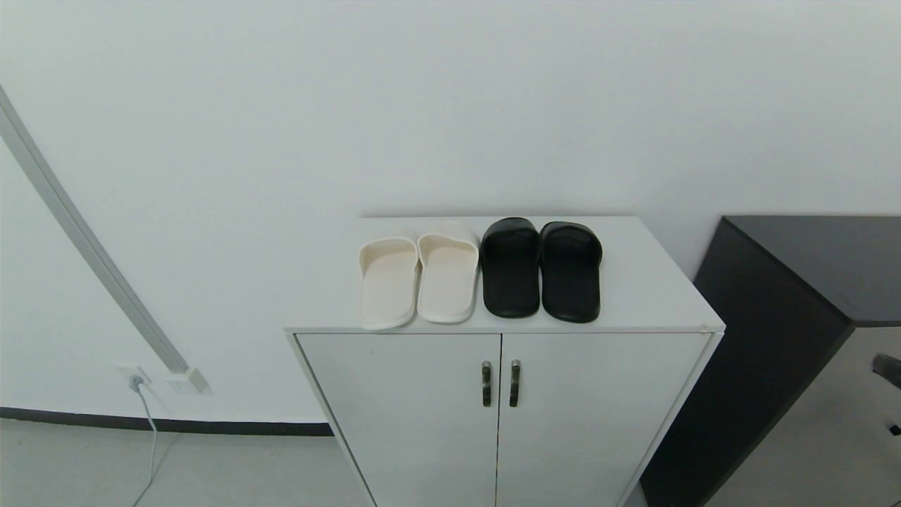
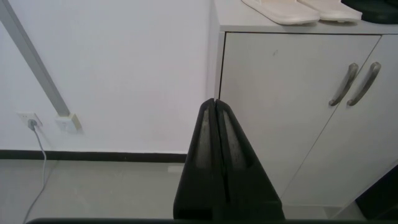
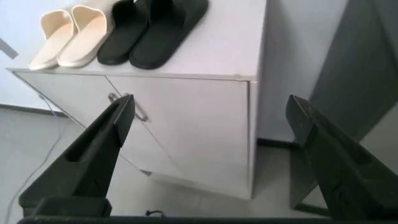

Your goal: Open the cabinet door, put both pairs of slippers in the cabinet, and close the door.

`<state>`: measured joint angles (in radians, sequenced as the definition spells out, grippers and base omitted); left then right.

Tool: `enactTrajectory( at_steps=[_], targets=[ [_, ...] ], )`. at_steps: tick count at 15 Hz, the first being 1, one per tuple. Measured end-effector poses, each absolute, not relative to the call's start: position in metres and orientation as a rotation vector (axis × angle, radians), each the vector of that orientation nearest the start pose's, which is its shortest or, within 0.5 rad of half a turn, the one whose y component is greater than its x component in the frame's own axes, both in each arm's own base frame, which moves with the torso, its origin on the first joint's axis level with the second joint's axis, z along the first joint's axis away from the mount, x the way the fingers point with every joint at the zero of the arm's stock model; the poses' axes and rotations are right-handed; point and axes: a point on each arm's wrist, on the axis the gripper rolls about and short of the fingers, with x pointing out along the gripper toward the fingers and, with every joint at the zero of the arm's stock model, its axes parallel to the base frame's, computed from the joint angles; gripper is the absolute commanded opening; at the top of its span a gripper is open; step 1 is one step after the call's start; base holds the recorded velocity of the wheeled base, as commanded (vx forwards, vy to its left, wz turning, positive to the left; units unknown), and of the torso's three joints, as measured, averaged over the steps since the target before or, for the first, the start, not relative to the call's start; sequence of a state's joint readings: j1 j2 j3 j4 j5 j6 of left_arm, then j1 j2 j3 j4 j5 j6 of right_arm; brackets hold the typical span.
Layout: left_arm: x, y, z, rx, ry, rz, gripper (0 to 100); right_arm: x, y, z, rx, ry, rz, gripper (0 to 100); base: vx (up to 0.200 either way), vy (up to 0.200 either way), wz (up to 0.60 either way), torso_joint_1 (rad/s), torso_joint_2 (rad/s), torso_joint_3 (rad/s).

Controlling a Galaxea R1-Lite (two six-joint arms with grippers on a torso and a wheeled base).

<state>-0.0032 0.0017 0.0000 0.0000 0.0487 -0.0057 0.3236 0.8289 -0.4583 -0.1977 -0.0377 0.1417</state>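
Cabinet top; slippers beyond both jaws

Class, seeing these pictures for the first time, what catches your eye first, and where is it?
Two pairs of slippers lie side by side on top of the white cabinet: the cream pair on the robot's left, the black pair on the right. Below, both doors are shut, their handles side by side at the middle.

Both cabinet doors stand shut at lower centre, their handles side by side with open air in front. Bare floor lies free at lower left. A dark unit stands just beside them at right, narrowing that flank.
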Motion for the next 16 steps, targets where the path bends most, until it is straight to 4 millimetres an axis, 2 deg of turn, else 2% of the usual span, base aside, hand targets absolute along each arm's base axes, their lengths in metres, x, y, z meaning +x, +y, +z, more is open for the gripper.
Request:
enactTrajectory(
  at_steps=[4,9,14,16],
  targets=[
    [-0.023,0.001,0.076,-0.006,0.002,0.036,0,0.125,0.083,0.227,0.142,0.246,0.270,100,0.000,0.000,0.00,0.000,0.00,0.000],
    [-0.023,0.001,0.076,-0.005,0.002,0.035,0,0.178,0.151,0.241,0.131,0.226,0.215,100,0.000,0.000,0.00,0.000,0.00,0.000],
    [-0.023,0.001,0.076,-0.006,0.002,0.035,0,0.235,0.214,0.235,0.121,0.186,0.106,100,0.000,0.000,0.00,0.000,0.00,0.000],
    [-0.023,0.001,0.076,-0.006,0.002,0.035,0,0.256,0.234,0.231,0.108,0.179,0.090,100,0.000,0.000,0.00,0.000,0.00,0.000]
  ],
)
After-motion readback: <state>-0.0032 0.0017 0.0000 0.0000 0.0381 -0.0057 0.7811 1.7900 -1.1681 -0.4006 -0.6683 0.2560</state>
